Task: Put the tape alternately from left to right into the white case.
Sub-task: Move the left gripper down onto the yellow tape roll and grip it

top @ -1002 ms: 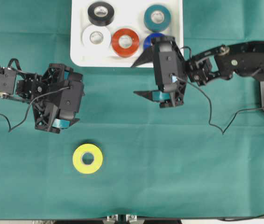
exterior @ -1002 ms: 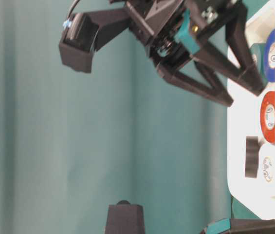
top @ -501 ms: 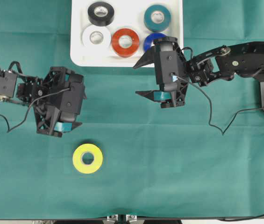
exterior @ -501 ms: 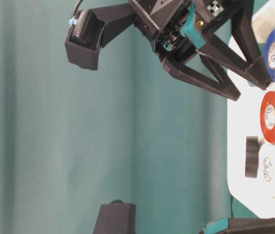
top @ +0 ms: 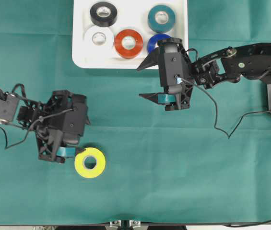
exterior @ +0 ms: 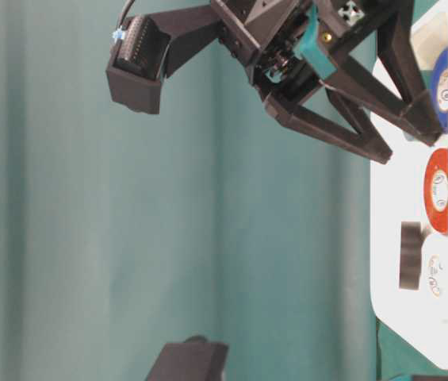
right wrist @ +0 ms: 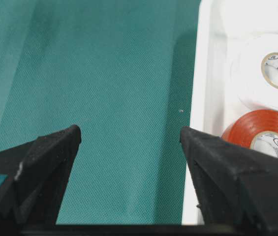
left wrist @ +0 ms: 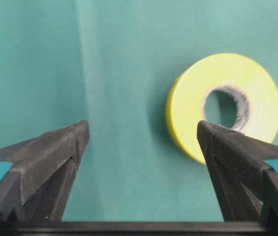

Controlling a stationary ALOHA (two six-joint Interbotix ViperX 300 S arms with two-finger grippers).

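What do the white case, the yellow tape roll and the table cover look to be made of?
White case: likely glossy moulded plastic, judging by its sheen and its rounded, raised rim.
Yellow tape roll: smooth vinyl-like tape with a slight sheen, wound on a pale core that may be cardboard.
Table cover: matte green woven cloth; weave texture and soft creases show.

cloth (top: 173, 167): matt woven green | white case (top: 80, 52): glossy plastic

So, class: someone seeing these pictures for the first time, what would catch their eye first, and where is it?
The bright yellow roll of tape lies alone on the green cloth, beside the open left gripper. At the top, the glossy white plastic case holds five rolls; the open right gripper hangs at its lower right corner.
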